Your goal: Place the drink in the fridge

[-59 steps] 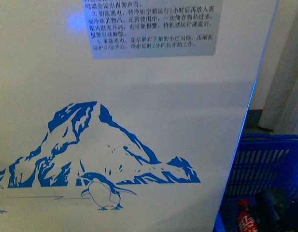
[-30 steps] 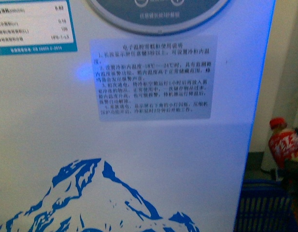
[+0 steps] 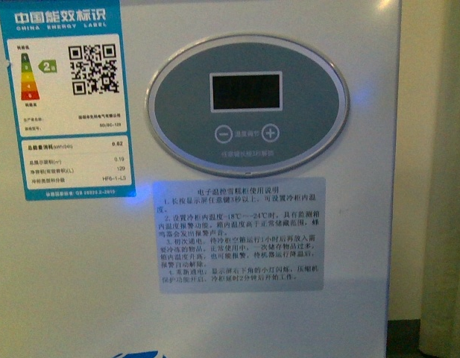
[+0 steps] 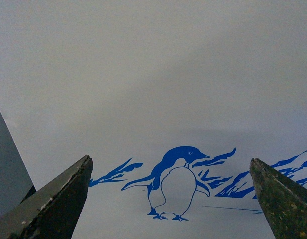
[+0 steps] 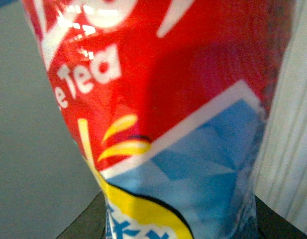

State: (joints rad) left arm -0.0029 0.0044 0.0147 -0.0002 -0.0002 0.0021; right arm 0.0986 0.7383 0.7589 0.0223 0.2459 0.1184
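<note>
Drink (image 5: 168, 124) (both ends) beyond frame

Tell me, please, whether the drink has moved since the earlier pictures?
Yes: the drink rose from basket level to about the lower edge of the fridge's instruction sticker, then left the front view.

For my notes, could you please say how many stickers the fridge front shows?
2: energy label upper left, instruction sheet under the control panel; more may sit out of frame.
</note>
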